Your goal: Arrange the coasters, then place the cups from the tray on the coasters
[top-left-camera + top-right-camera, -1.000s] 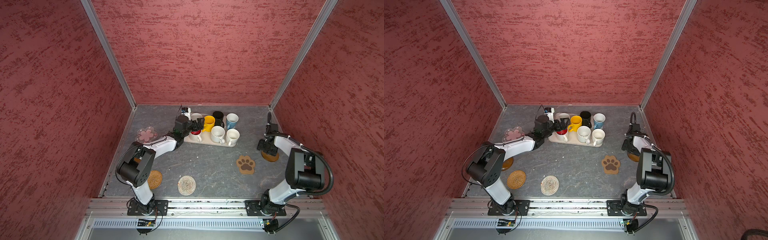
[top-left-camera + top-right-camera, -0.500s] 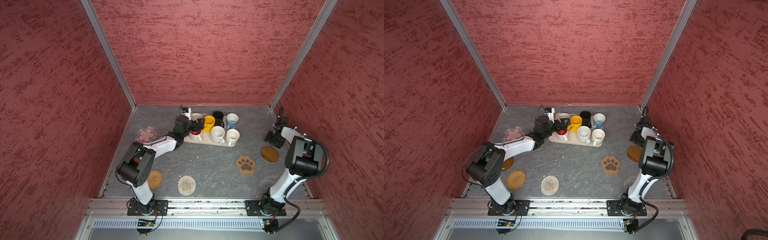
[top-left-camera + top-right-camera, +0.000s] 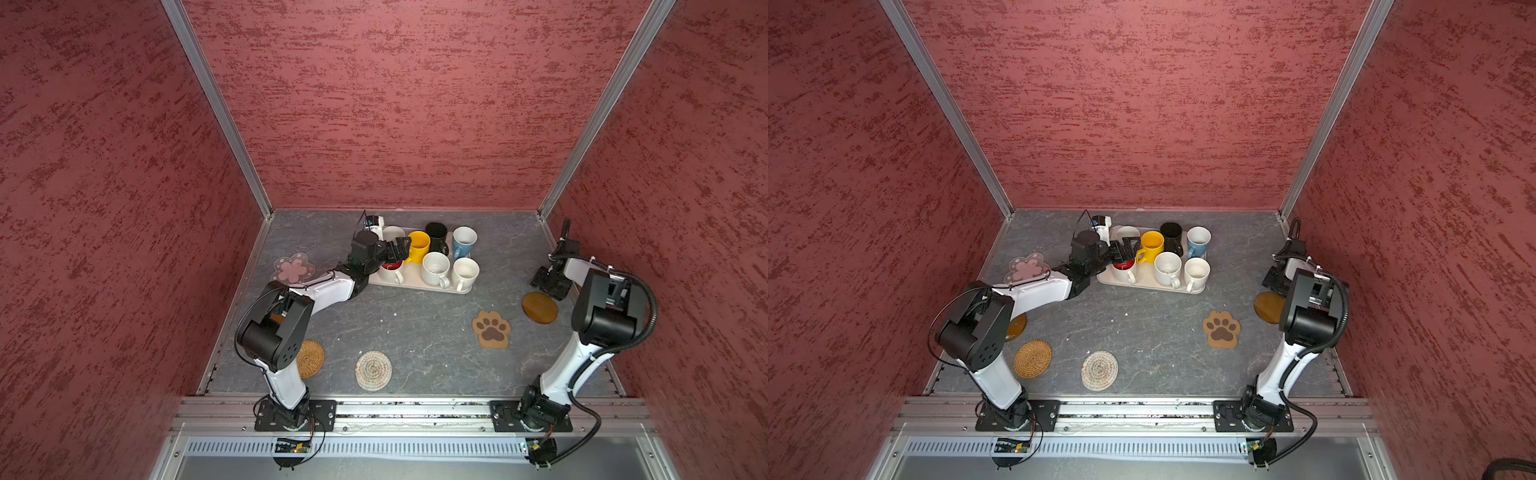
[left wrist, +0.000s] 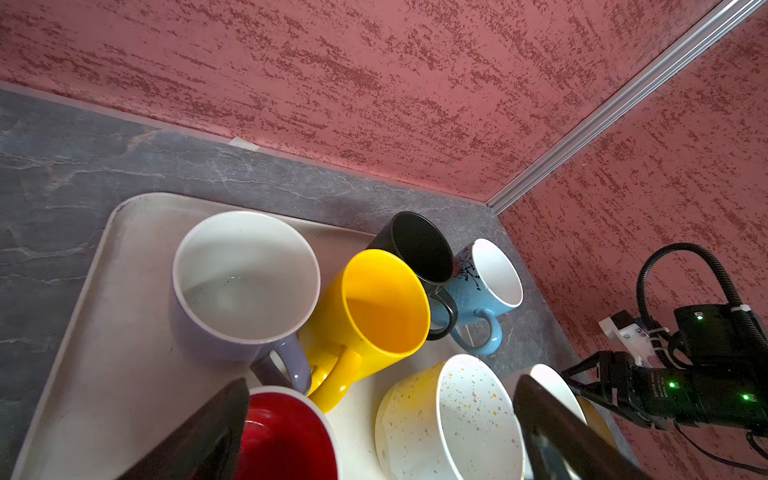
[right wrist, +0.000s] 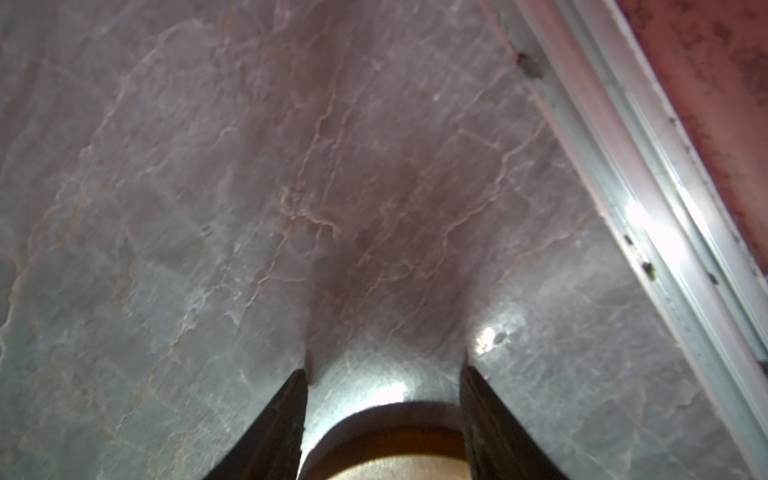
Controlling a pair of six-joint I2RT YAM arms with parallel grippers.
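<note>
Left wrist view shows my left jaws spread wide and clamped on nothing. One dark finger (image 4: 195,440) stands over the rim of the white mug with the red inside (image 4: 286,440), and the other stands past the speckled cream mug (image 4: 453,419), so both open mouths lie in the gap beneath. Just beyond them the yellow mug (image 4: 382,307) leans its handle toward the red one. In both top views these jaws hover above the near left corner of the tray (image 3: 415,286), where I count all seven mugs upright. My right jaws are apart too, holding nothing. In the right wrist view the wooden disc (image 5: 386,453) lies flat on the desk (image 5: 249,208), its edge showing between the two fingers back from their tips. In a top view the jaws hang just beyond that disc's far edge, near the right wall. The paw coaster (image 3: 491,329) lies beside the disc, toward the middle. The beige woven round (image 3: 373,370), orange-tan woven round (image 3: 311,358) and pink flower coaster (image 3: 292,268) lie well apart on the left side.
</note>
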